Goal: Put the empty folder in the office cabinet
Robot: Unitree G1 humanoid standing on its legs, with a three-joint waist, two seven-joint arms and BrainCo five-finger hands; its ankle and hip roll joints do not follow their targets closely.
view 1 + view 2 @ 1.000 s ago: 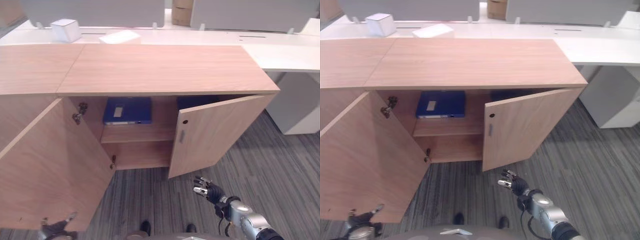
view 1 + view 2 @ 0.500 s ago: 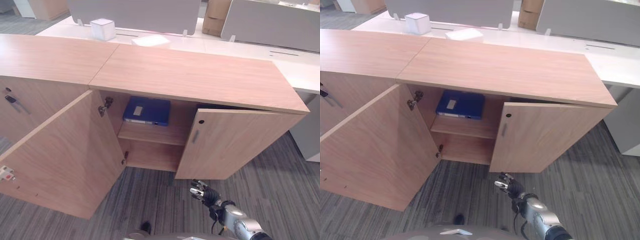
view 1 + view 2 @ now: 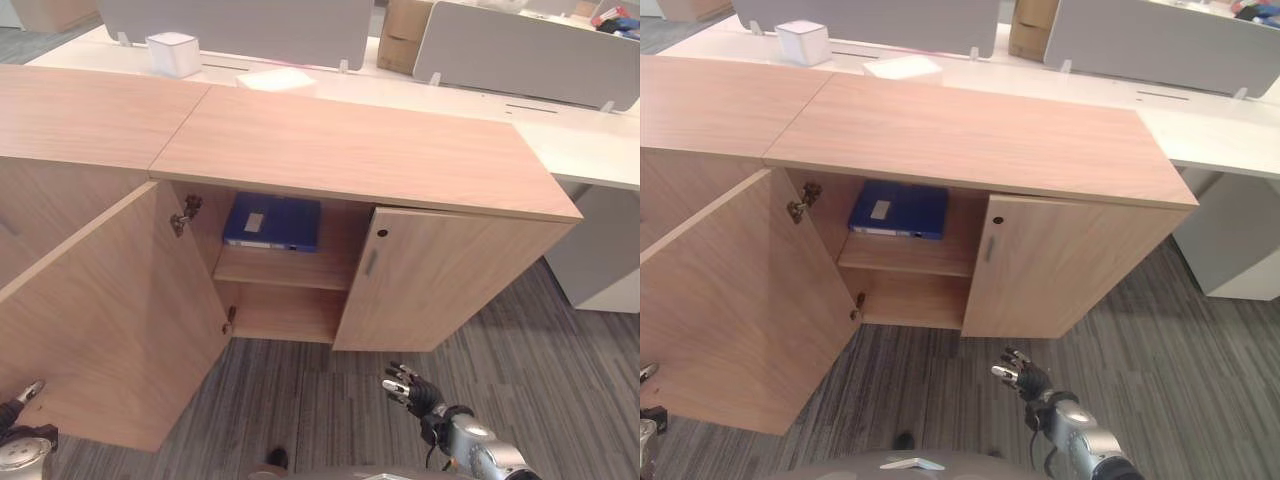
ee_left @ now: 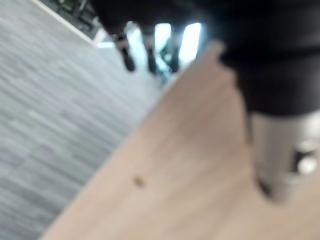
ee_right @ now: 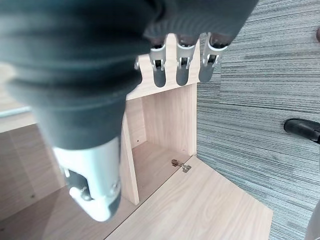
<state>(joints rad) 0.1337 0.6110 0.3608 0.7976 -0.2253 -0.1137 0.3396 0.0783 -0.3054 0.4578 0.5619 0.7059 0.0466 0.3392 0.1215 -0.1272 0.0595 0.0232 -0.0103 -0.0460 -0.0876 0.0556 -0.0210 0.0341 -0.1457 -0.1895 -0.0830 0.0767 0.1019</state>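
Folder (image 3: 271, 222) lies flat on the upper shelf (image 3: 283, 268) of the cabinet (image 3: 350, 150), up and ahead of both hands and well apart from them; neither hand holds anything. The right hand (image 3: 1021, 377) hangs low over the carpet (image 3: 560, 340), fingers relaxed and spread, just below the right door (image 3: 450, 283), which looks shut or almost so. The left hand (image 4: 150, 47) sits close against the face of the left door (image 3: 100, 310), which stands swung wide; its fingers look straight and empty, though that close view is blurred.

Judging by this, the placing seems done and the open door is what remains. The risk lies there: the left hand is near the door's upper outer corner, so a push given too high or off to the edge could slide off the panel or twist it on its hinge (image 3: 183, 214). A hard swing could slam it. The folder sits back from the shelf's front edge, so the closing door should not catch it.
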